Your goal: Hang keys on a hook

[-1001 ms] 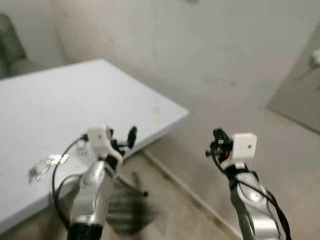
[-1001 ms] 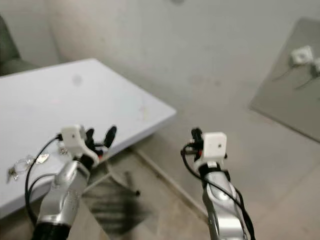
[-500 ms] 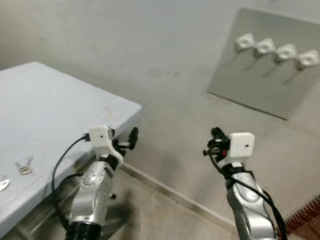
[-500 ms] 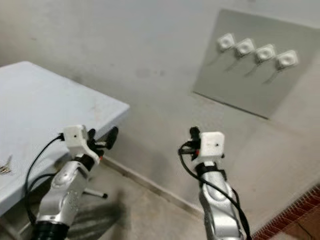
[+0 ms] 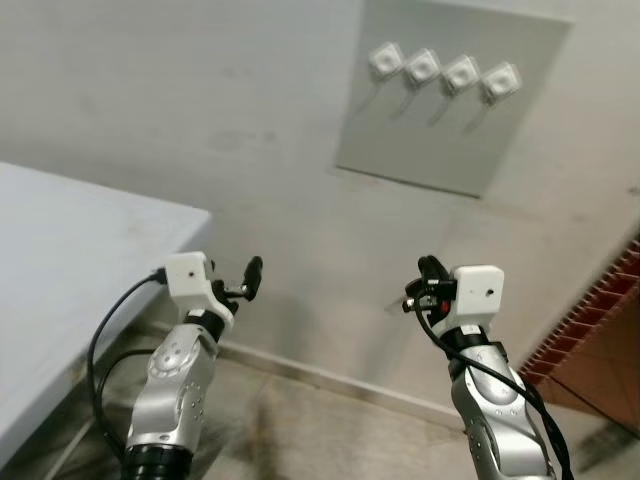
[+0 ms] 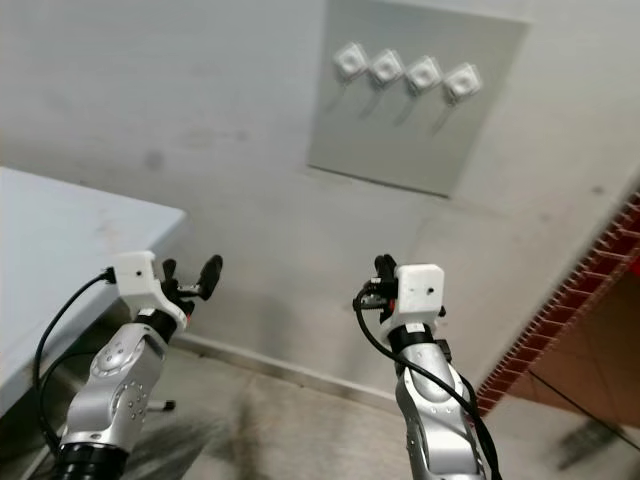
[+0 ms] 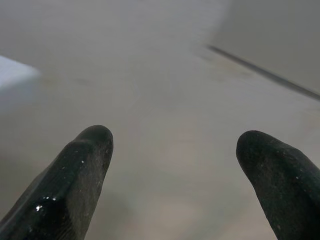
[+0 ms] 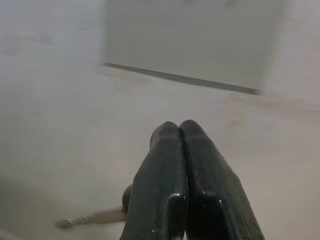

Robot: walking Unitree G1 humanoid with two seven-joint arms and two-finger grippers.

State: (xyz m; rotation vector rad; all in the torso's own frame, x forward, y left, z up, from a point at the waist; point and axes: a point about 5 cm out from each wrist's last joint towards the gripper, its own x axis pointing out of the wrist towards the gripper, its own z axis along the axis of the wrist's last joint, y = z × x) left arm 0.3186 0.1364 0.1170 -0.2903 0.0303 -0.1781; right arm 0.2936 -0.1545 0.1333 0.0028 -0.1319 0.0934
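A pale, scuffed wall (image 5: 250, 120) runs across the scene, with faint dark smudges on its plaster. At the left a light grey counter (image 5: 60, 260) juts toward the wall — its corner stops just short of it, and a thin metal leg (image 6: 160, 405) shows beneath. The floor (image 5: 330, 430) is bare grey stone tile, meeting the wall along a low, pale skirting strip (image 5: 330, 378). At the far right, red-brown tiling (image 5: 600, 330) begins — edged by a stepped brick border.
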